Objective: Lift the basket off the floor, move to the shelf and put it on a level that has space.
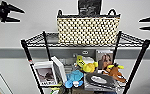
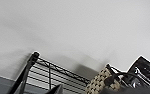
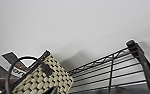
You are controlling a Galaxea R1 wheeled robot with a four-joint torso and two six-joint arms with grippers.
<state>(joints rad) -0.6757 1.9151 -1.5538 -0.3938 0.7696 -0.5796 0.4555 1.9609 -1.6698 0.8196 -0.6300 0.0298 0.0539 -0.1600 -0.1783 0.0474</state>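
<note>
The basket (image 1: pixel 88 30), cream-and-black checkered with a dark rim and small loop handles, stands upright on the top level (image 1: pixel 133 41) of the black wire shelf (image 1: pixel 26 51). My left gripper (image 1: pixel 21 16) hovers open at the upper left, well clear of the basket's left end. At the upper right my right gripper (image 1: pixel 140 24) is open too, apart from the basket's right end. The left wrist view has the basket (image 2: pixel 101 81) beside a shelf post (image 2: pixel 32 60). The right wrist view has the basket (image 3: pixel 43 77) on the wire level (image 3: pixel 111 67).
A dark marbled object (image 1: pixel 89 7) sticks up out of the basket against the pale wall. The tier below holds a yellow plush (image 1: pixel 87 64), a blue plush (image 1: pixel 74 77), a brown plush (image 1: pixel 116 72) and picture boxes (image 1: pixel 44 75).
</note>
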